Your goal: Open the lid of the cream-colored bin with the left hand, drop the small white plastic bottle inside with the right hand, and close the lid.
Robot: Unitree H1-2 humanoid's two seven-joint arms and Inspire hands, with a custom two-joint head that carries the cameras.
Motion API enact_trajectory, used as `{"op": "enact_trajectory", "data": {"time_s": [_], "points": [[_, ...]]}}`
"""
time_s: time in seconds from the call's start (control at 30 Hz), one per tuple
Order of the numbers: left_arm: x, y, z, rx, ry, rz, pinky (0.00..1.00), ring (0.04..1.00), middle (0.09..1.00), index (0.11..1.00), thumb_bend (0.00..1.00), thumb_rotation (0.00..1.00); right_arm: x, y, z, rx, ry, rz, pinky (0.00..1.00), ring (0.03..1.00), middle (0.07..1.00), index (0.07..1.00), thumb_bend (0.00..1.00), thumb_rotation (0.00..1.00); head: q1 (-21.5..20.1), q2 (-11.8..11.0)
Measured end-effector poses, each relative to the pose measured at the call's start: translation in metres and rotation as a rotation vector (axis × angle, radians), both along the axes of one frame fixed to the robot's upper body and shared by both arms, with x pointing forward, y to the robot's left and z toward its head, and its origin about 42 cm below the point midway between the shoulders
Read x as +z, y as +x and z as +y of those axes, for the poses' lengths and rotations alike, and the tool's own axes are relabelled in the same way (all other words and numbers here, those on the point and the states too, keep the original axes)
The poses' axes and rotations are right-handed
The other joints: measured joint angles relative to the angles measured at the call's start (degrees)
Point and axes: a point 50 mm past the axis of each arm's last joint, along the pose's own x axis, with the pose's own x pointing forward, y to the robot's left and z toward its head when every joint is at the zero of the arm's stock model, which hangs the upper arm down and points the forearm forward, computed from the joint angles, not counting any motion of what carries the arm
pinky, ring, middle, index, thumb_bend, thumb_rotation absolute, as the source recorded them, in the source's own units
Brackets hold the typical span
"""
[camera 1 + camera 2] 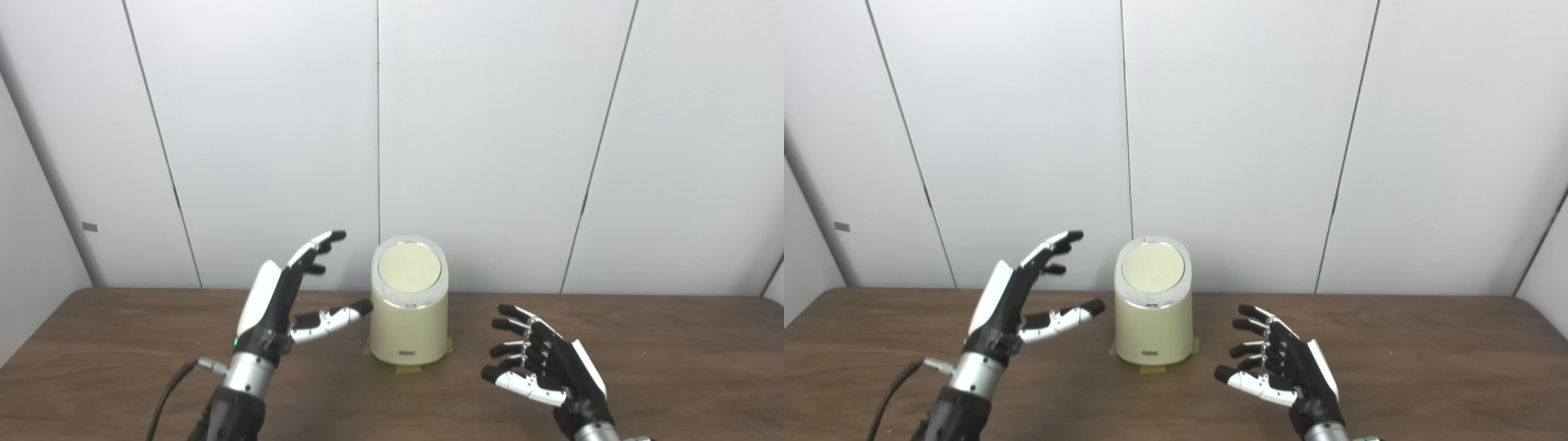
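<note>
**Hands spread and empty, bin shut, bottle nowhere in view**

Left hand is held up beside the bin, fingers splayed wide and nothing gripped; its thumb tip sits just beside the bin's left wall, and contact can't be confirmed from either eye view. Right hand is parked low over the surface to the bin's right, fingers apart too, palm turned inward, nothing held.

The bin is seen at mid-surface near the back wall, upright, with its round lid down flat inside a pale, slightly glossy ring. What looks like tape is peeking out under its base, so it's probably fixed down and shouldn't skid when pushed. The small white bottle isn't visible anywhere, so no claim can be made about where it is.

Handling guesses: the bin reads as smooth, hard plastic, stiff-walled, probably light. The curved sides look slippery, so they'd be poor for pinching. The lid is tilted toward the camera and looks matte and rigid; a small tab or latch seems to sit at its front edge, though it's too small to be sure. That front rim is likely where the lid should be pressed or lifted with a fingertip. A gentle touch is probably enough, and hard shoving should be avoided given thin plastic.

The surface is dark wood-grain laminate, flat and slick-looking.
</note>
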Motion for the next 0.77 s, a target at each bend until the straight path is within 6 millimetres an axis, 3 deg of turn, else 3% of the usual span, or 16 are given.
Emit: {"op": "enact_trajectory", "data": {"time_s": [0.2, 0.3, 0.4, 0.77], "points": [[-0.025, -0.019, 0.024, 0.017, -0.127, 0.085, 0.72, 0.772, 0.796, 0.833, 0.74, 0.36, 0.002, 0.0, -0.004, -0.028, 0.031, -0.044, 0.5, 0.6, 0.793, 0.785, 0.78, 0.23, 0.0, 0.0], [-0.028, -0.022, 0.029, 0.025, -0.173, 0.093, 0.61, 0.726, 0.754, 0.805, 0.74, 0.33, 0.002, -0.001, -0.005, -0.072, 0.06, -0.063, 0.63, 0.638, 0.824, 0.794, 0.78, 0.22, 0.0, 0.2], [-0.034, -0.027, 0.029, 0.03, -0.209, 0.109, 0.55, 0.692, 0.733, 0.802, 0.75, 0.33, 0.001, -0.002, -0.009, -0.099, 0.065, -0.065, 0.62, 0.646, 0.832, 0.803, 0.76, 0.22, 0.4, 0.3], [-0.041, -0.033, 0.034, 0.034, -0.22, 0.131, 0.57, 0.692, 0.736, 0.808, 0.74, 0.32, -0.003, -0.006, -0.012, -0.103, 0.064, -0.067, 0.62, 0.664, 0.828, 0.805, 0.8, 0.24, 0.2, 0.4]]}}
